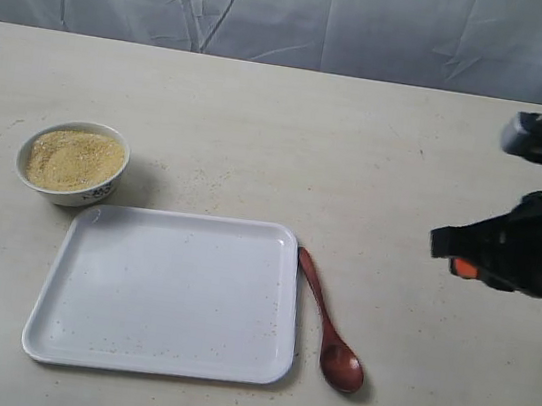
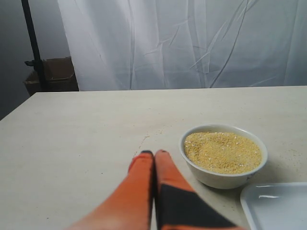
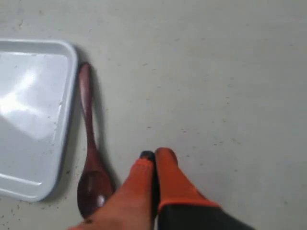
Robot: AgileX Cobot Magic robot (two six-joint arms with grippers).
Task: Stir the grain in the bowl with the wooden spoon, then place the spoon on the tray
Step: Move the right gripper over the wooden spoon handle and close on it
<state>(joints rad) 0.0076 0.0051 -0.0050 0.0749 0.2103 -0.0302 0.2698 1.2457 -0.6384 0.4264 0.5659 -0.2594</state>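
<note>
The white bowl (image 1: pixel 72 163) holds a mound of yellowish grain (image 1: pixel 74 159) and stands just behind the tray's far left corner. The white tray (image 1: pixel 169 295) lies flat at the front. The dark wooden spoon (image 1: pixel 329 322) rests on the table against the tray's right edge, scoop toward the front. My right gripper (image 1: pixel 448 250) hovers to the right of the spoon, shut and holding nothing; its wrist view shows the spoon (image 3: pixel 91 163) beside the gripper (image 3: pixel 154 155). My left gripper (image 2: pixel 154 154) is shut and holds nothing, well above the table near the bowl (image 2: pixel 223 161); it is out of the exterior view.
A pale table (image 1: pixel 358 155) carries everything, with scattered grain specks around the tray. A white cloth backdrop (image 1: pixel 298 10) hangs behind the table's far edge. In the left wrist view a dark pole (image 2: pixel 32 43) and a cardboard box (image 2: pixel 53 75) stand beyond the table.
</note>
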